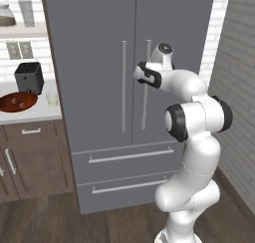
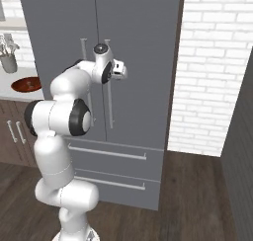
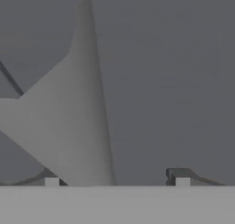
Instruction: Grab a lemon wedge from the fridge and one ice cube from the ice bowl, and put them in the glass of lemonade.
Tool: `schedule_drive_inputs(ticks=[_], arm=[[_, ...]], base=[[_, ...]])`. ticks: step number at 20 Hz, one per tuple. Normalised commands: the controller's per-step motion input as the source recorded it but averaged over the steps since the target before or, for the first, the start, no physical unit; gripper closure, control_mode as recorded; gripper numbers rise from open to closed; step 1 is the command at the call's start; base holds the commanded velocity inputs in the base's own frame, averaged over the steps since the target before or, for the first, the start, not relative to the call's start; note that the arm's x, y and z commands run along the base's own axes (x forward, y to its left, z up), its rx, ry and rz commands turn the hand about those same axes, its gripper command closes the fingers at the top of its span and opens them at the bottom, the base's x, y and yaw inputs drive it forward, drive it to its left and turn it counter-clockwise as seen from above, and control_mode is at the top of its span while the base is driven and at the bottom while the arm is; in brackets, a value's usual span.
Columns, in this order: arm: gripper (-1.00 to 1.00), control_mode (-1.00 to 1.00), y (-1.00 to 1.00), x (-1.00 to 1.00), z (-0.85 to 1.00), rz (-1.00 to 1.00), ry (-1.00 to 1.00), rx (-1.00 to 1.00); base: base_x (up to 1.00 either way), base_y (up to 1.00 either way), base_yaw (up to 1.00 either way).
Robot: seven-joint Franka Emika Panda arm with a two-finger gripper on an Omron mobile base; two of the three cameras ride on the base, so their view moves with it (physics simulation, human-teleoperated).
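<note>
Fridge (image 1: 99, 62) doors closed. Gripper (image 3: 117, 182) spread wide around right door handle (image 3: 78, 117), not clamped. Left base view adds ice bowl (image 1: 17, 102) and glass of lemonade (image 1: 52, 99) on counter, far left.

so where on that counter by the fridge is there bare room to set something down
The counter is crowded. The wooden bowl fills its left and middle, the dark appliance stands behind it, and the small glass sits near the fridge. Bare patches: the front strip before the bowl and glass, and the gap between glass and bowl.
</note>
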Motion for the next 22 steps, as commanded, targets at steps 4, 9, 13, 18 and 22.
schedule_drive_inputs(ticks=[4, 9, 13, 18, 22], arm=[[1.0, -1.0, 0.0, 0.18, -0.07, 0.0, 0.05, 0.0], [1.0, -1.0, 0.0, 0.17, -0.29, 0.0, -0.01, 0.0], [1.0, -1.0, -0.18, 0.12, -0.37, 0.0, -0.05, 0.0], [1.0, -1.0, -0.32, 0.05, -0.22, -0.04, -0.01, 0.0], [1.0, -1.0, -0.58, 0.0, 0.0, -0.09, 0.0, 0.0]], base=[[0.0, 0.0, 0.0], [0.0, 0.0, 0.0], [0.0, 0.0, 0.0], [0.0, 0.0, 0.0], [0.0, 0.0, 0.0]])
